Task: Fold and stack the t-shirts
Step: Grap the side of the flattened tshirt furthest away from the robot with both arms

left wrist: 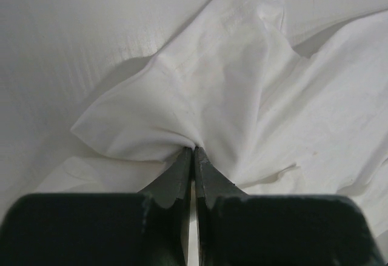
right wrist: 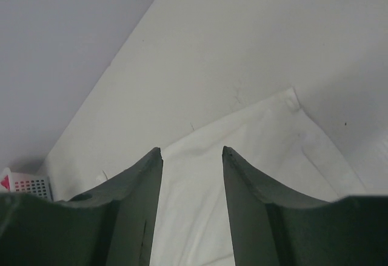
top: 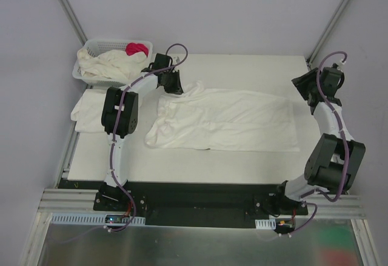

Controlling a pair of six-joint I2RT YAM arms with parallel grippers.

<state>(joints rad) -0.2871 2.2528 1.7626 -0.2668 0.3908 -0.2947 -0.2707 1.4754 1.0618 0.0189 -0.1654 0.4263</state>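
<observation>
Left gripper [left wrist: 194, 151] clamped on t-shirt [top: 230, 120] sleeve corner to flatten it for folding; right gripper [right wrist: 192, 154] lifted clear, jaws apart, empty.

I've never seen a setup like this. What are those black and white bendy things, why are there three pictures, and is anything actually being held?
They are two robot arms bolted at the table's near edge. The big picture looks down from above; the other two come from small cameras on each wrist, so you see each arm's own dark fingers at the bottom.

A white t-shirt lies spread on the table. The left end effector is shut, pinching a bunched bit of its cloth. The right end effector stands open above the shirt's far right corner, holding nothing.

At the back left sits a white lattice basket with more pale shirts and a pink-red cloth. Beside it lies another pale garment.
</observation>
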